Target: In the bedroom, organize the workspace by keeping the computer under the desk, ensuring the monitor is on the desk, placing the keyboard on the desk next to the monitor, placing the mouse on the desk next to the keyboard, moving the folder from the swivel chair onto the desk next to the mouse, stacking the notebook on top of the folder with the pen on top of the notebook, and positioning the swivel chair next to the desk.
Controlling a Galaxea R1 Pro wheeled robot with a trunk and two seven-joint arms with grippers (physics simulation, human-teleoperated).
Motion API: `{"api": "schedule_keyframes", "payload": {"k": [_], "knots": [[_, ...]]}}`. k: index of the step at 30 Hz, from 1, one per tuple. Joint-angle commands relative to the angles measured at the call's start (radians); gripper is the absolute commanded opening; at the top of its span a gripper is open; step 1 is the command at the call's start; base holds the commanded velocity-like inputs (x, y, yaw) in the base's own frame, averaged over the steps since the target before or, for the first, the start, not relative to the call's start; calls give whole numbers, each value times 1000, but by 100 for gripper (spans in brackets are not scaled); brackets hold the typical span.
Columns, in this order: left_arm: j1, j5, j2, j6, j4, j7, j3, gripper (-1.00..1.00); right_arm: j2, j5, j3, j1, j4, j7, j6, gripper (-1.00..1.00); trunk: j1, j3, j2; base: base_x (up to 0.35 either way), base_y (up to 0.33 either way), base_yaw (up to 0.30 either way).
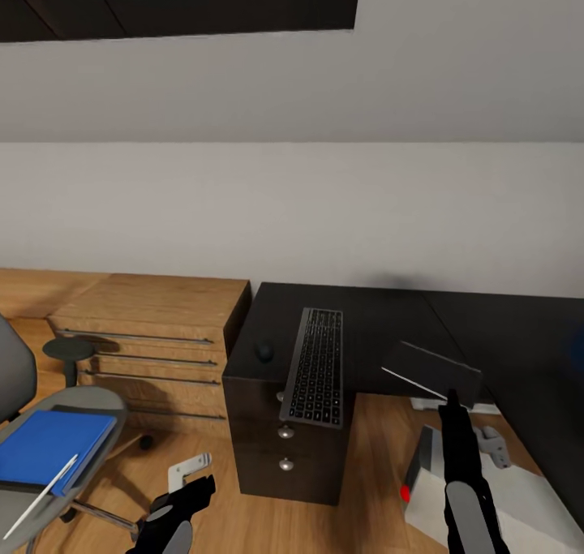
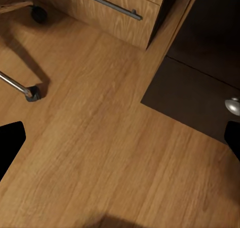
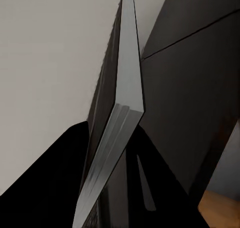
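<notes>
Head view: the slim grey keyboard with dark keys [image 1: 315, 367] lies on the glossy black desk [image 1: 381, 327], its near end jutting past the front edge. The small rounded black mouse [image 1: 264, 350] sits just left of it. A dark flat notebook [image 1: 431, 371], tilted, sits at the tip of the right gripper [image 1: 452, 397], apparently pinched there. Far left, the bright blue folder [image 1: 47, 447] and thin white pen [image 1: 40, 496] rest on the grey swivel chair [image 1: 73, 408].

Left wrist view: bare wooden floor [image 2: 100, 138] lies beneath, beside a dark desk pedestal [image 2: 195, 98]; the left gripper [image 1: 174, 513] stands spread.

Right wrist view: the notebook's [image 3: 117, 138] grey page edge runs between the dark fingers [image 3: 55, 188].
</notes>
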Motion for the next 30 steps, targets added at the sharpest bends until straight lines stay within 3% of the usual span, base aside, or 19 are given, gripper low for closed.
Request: {"api": "schedule_keyframes", "payload": {"k": [1,9,13,30], "knots": [[-1,6,1,2,-2,8,-4,100,1,-10,-1,-1,1,9,1,-100,4,-4,-8,0,0,0],[-1,6,1,2,-2,11,-4,100,1,-11,60,5,14,12,4,-100,35,-29,-64,0,0,0],[-1,7,1,2,-1,12,-5,100,1,-12,77,5,17,11,6,-100,35,-29,-64,0,0,0],[-1,6,0,4,0,7,-10,100,1,-14,85,5,20,10,11,-100,35,-29,-64,0,0,0]]}}
